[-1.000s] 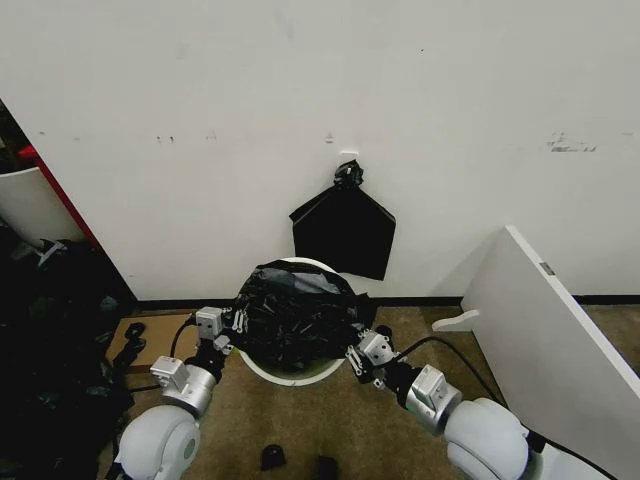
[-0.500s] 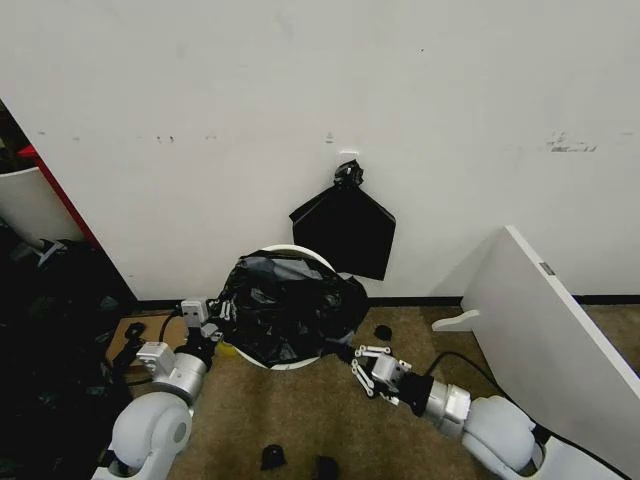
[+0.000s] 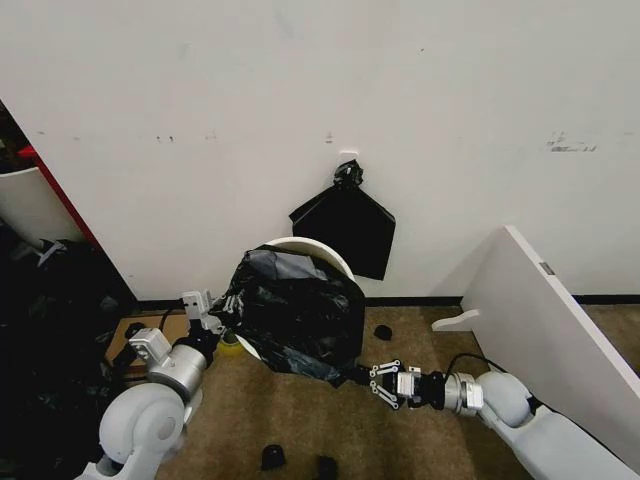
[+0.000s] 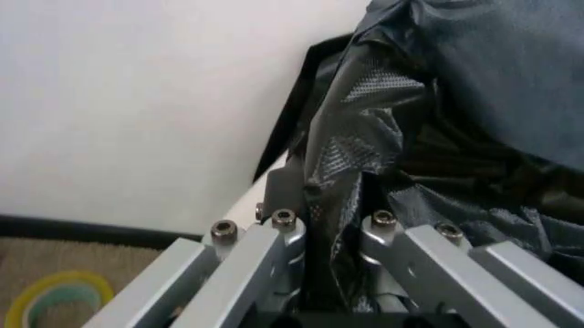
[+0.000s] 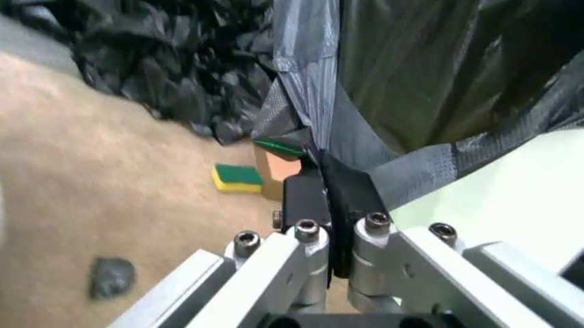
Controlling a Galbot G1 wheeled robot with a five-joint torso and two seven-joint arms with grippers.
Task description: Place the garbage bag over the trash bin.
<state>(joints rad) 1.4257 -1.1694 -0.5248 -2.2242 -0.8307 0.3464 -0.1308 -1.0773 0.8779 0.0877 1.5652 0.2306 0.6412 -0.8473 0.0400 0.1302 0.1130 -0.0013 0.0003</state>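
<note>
Since a second ago, the right arm is dropping lower and drawing outward, and the thin, crinkly black plastic garbage bag [image 3: 297, 318] is stretching down over the near side of the round white plastic trash bin [image 3: 312, 248], which now shows only as a strip of rim at the back. The left gripper [image 3: 210, 318] is working at the bin's left side, its jaws clamped on a fold of the bag's edge, as the left wrist view shows film bunched between the fingers [image 4: 273, 225]. The right gripper [image 3: 384, 381] is working well above the carpet at the bag's lower right corner, jaws pinching a dark strip of plastic there. Holding opposite edges this way is probably keeping the mouth spread wide so it can pass around the rim. The bag is sitting draped over the bin's top and front, tilted toward the robot, with its far side not yet seated, I judge. A flat black knotted bundle [image 3: 345, 229] is hanging on the wall behind, and a large white slanted panel [image 3: 548, 318] is leaning to the right.
</note>
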